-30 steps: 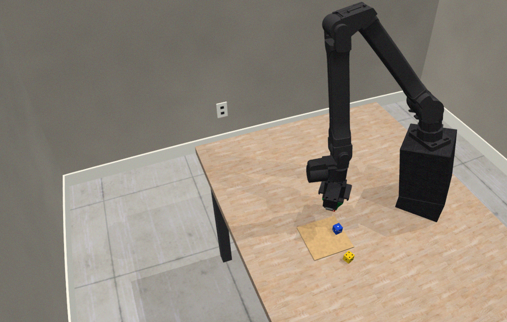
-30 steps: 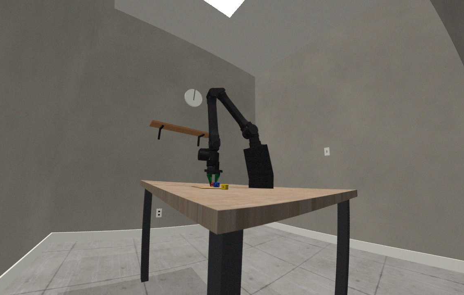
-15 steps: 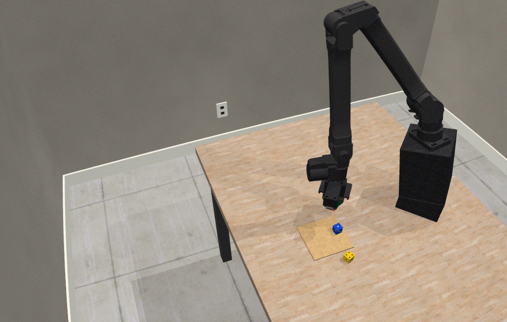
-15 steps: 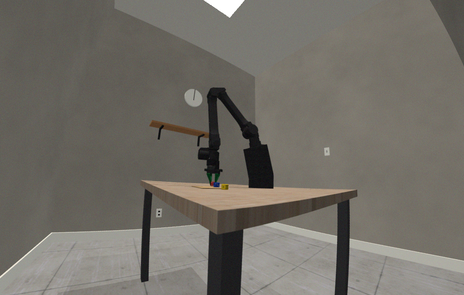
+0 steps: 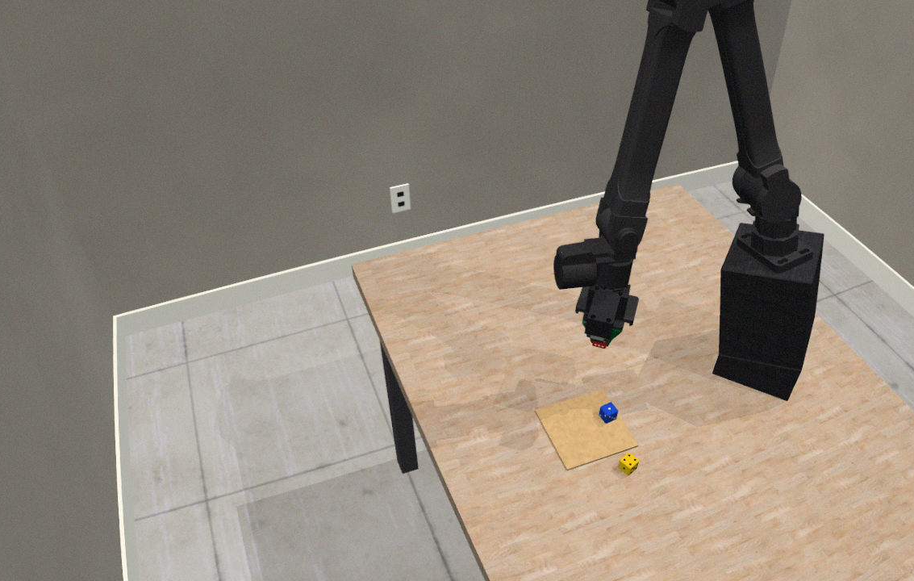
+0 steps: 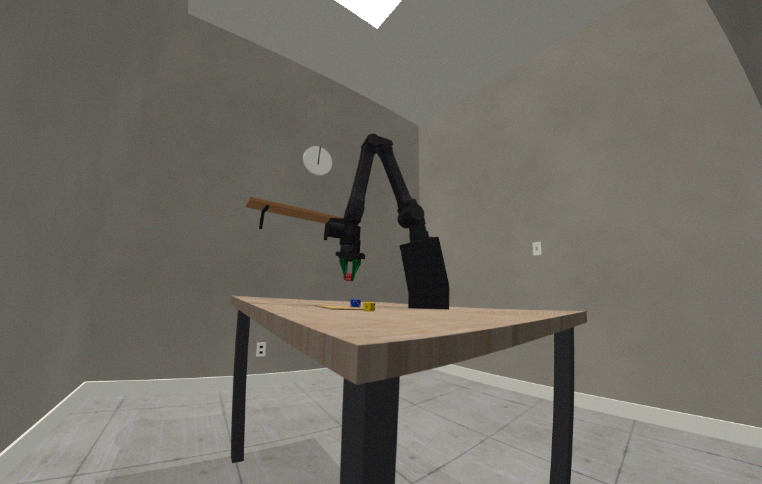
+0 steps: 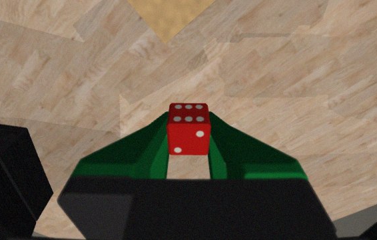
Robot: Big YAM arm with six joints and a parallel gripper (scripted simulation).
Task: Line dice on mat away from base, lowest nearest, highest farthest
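Note:
My gripper [image 5: 598, 344] [image 6: 348, 276] [image 7: 188, 119] with green fingers is shut on a red die [image 5: 598, 345] [image 6: 348, 276] [image 7: 188, 138] and holds it well above the table. In the wrist view the die shows a six and a two. The tan mat [image 5: 575, 436] [image 6: 329, 306] [image 7: 168, 15] lies flat on the table below and ahead of the gripper. A blue die [image 5: 608, 412] [image 6: 356, 303] stands on the mat near its corner closest to the base. A yellow die [image 5: 628, 463] [image 6: 368, 306] stands on the bare table just off the mat's edge.
The arm's black base block [image 5: 769, 311] [image 6: 426, 273] stands on the wooden table [image 5: 734, 470] [image 6: 407, 337]. The table's left edge is close to the mat. A wall shelf [image 6: 287, 210] hangs behind the arm.

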